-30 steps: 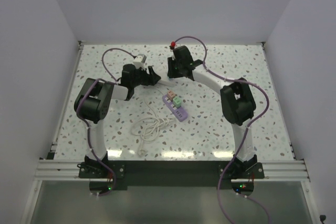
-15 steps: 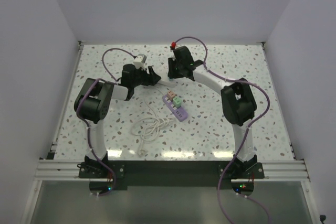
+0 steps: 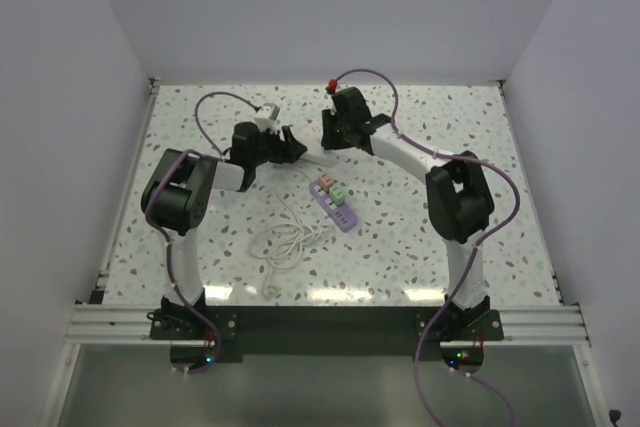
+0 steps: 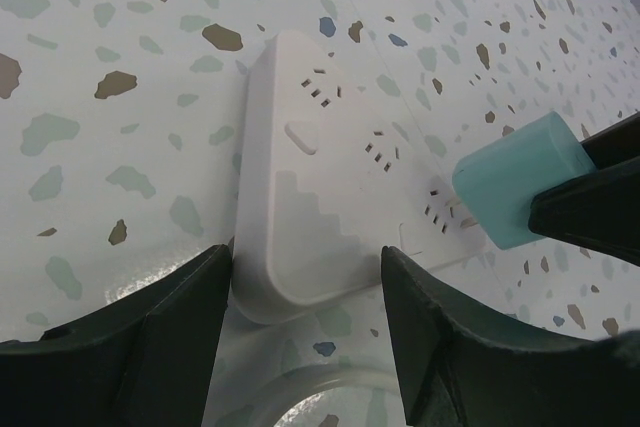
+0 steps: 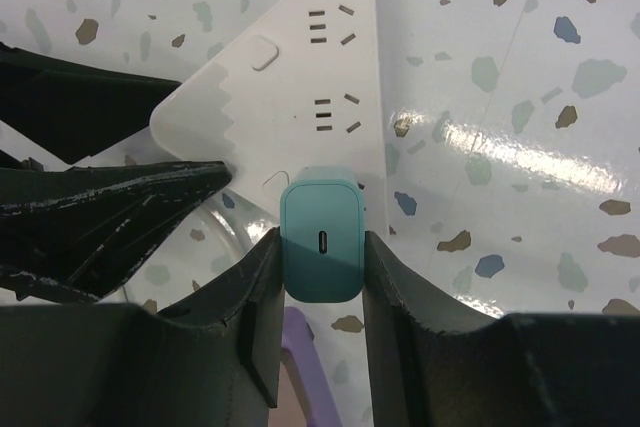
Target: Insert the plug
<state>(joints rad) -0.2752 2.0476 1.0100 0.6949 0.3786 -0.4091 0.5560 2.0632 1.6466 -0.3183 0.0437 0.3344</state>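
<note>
While the right gripper (image 5: 320, 259) is clamped on the teal plug (image 5: 320, 212), one finger on each flat side, the plug stands at the lower edge of the white power strip (image 5: 300, 77), at centre frame in the right wrist view. Whether its prongs have entered a socket cannot be told.

In the left wrist view the left gripper (image 4: 305, 292) has its fingers (image 4: 170, 317) apart on either side of the strip's rounded end, at lower centre. Whether they press it cannot be told.

At the centre of the top view a purple power strip (image 3: 341, 212) carries a pink adapter (image 3: 324, 184) and a green adapter (image 3: 339, 192). A white cable (image 3: 285, 242) lies looped on the table (image 3: 200, 247) to its lower left.

Compared with one second ago, the right arm's wrist and elbow sit slightly further toward the right of the frame. The left arm, both strips and the cable are where they were.
</note>
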